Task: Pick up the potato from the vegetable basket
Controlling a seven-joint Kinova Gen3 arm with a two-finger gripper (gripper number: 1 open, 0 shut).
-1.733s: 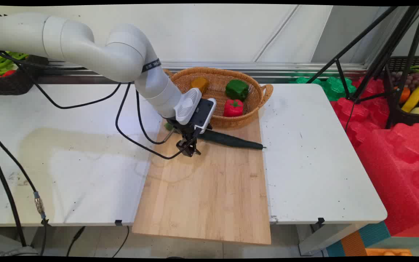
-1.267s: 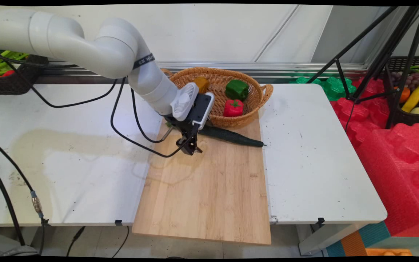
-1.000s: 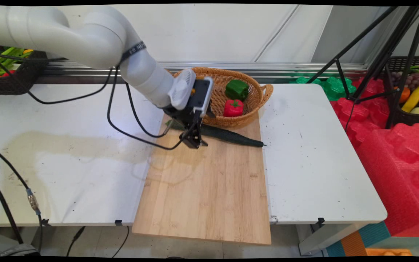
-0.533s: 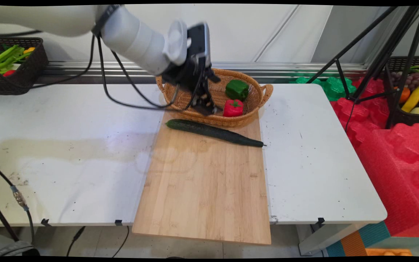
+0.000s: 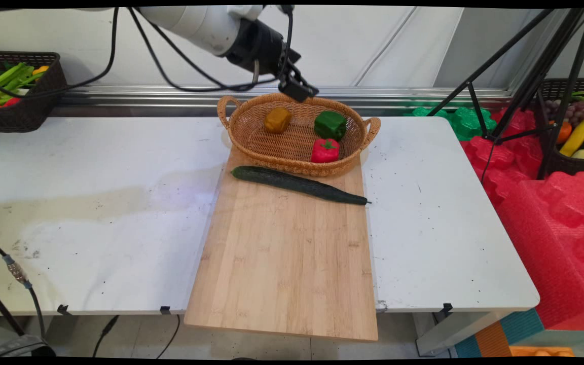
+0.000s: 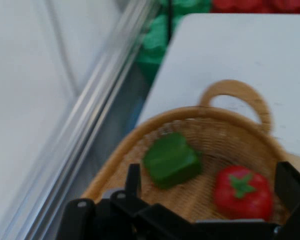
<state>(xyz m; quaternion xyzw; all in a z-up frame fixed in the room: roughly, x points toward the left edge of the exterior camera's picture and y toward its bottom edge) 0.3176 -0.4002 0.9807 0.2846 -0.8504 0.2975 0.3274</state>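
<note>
My gripper point(image 5: 299, 91) hangs high over the far rim of a wicker basket point(image 5: 292, 161), open and holding nothing. The hand view looks down into the basket point(image 6: 230, 127): a green pepper point(image 6: 171, 160) and a red pepper point(image 6: 242, 192) lie between my gripper's point(image 6: 210, 172) spread fingers point(image 6: 133, 177). In the main view the basket holds an orange-brown pepper point(image 5: 277, 119), the green pepper point(image 5: 330, 124) and the red pepper point(image 5: 325, 150). A long dark cucumber point(image 5: 297, 185) lies across the far end of a wooden cutting board point(image 5: 287, 263), just in front of the basket.
A black basket of vegetables point(image 5: 18, 96) stands at the back left. A black tripod point(image 5: 515, 76), red foam point(image 5: 550, 213) and a fruit basket point(image 5: 576, 137) are beyond the table's right edge. Black cables point(image 5: 170, 61) hang from the arm.
The arm has lifted from beside the cucumber's left end on the board, up and back to above the basket. The cucumber stays lying on the board.
</note>
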